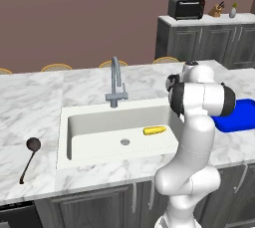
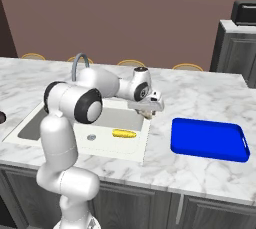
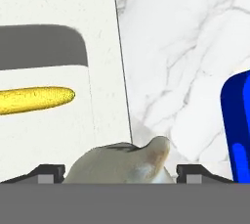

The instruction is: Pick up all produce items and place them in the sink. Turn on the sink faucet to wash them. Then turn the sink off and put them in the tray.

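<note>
A yellow corn cob [image 1: 154,130] lies on the floor of the off-white sink [image 1: 94,122], near its right wall; it also shows as the corn [image 2: 124,133] and the corn [image 3: 36,98]. My gripper [image 2: 148,111] hangs above the sink's right rim, shut on the beige roundish item [image 3: 122,164], which sits between the fingertips [image 3: 49,171]. The blue tray [image 2: 209,140] rests on the marble to the right of the sink, its edge [image 3: 237,125] at the right of the hand view. The grey gooseneck faucet [image 1: 115,83] stands behind the basin.
A black ladle [image 1: 30,155] lies on the counter left of the sink. A toaster oven [image 1: 186,8] and small items sit on the far cabinet. Wooden chair backs [image 1: 56,67] line the island's far edge.
</note>
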